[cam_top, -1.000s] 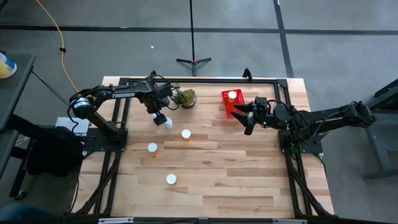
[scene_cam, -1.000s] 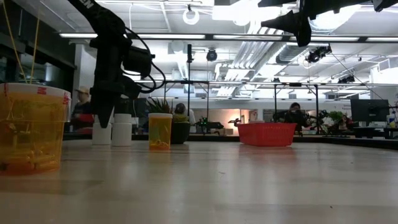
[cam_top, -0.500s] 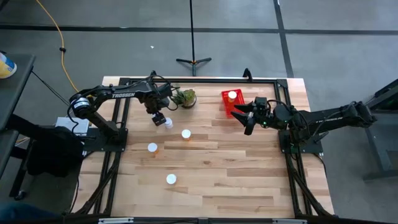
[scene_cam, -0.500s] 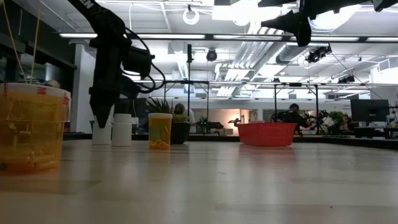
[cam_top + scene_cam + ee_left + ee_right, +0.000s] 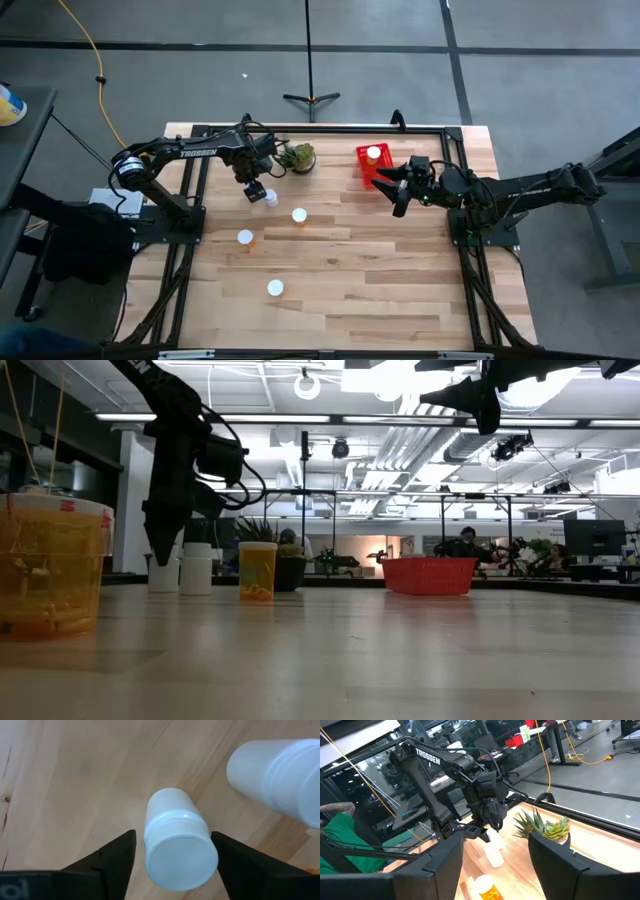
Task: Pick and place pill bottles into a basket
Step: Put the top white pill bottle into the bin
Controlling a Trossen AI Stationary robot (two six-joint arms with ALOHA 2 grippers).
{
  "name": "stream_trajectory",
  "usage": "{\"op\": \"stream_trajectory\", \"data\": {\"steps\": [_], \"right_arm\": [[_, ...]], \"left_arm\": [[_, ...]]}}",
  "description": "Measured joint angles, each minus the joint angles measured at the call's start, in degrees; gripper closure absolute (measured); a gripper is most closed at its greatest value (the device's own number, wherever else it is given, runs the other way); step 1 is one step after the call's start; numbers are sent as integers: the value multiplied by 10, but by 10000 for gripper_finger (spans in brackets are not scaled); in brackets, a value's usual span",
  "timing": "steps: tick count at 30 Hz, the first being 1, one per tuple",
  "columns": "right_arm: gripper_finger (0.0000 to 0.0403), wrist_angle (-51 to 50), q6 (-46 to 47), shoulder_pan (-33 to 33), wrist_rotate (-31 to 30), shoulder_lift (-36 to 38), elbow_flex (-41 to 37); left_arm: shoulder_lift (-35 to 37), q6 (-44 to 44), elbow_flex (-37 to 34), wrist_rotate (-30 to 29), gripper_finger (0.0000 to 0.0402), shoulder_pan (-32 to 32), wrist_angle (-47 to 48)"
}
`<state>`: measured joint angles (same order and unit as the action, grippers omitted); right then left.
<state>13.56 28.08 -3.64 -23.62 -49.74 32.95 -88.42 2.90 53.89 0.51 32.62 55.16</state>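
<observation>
Two all-white bottles stand upright side by side at the far left (image 5: 264,196). My left gripper (image 5: 254,190) points down over them, open, its fingers on either side of one white bottle (image 5: 180,851) without touching it; the other white bottle (image 5: 280,775) stands beside it. Three orange pill bottles with white caps stand on the table (image 5: 299,215), (image 5: 245,237), (image 5: 275,288). One pill bottle (image 5: 373,153) stands in the red basket (image 5: 362,168) at the far side. My right gripper (image 5: 393,192) is open and empty, raised beside the basket's near edge.
A small green potted plant (image 5: 297,156) stands at the far side between the white bottles and the basket. A black frame (image 5: 320,128) runs around the table's edges. Bare wood lies across the near and right parts of the table (image 5: 400,280).
My left gripper has kept its place above the white bottles, staying open and pointing down. The bottles have stayed where they were.
</observation>
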Motion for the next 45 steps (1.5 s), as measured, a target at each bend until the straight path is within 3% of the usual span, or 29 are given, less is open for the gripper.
{"op": "stream_trajectory", "data": {"steps": [10,16,31,45], "right_arm": [[187,0,0,0,0,0,0],[187,0,0,0,0,0,0],[187,0,0,0,0,0,0],[187,-9,-19,0,0,0,0]], "left_arm": [[1,1,0,0,188,0,1],[1,1,0,0,175,0,14],[1,13,6,-1,186,0,99],[1,21,141,38,187,0,180]]}}
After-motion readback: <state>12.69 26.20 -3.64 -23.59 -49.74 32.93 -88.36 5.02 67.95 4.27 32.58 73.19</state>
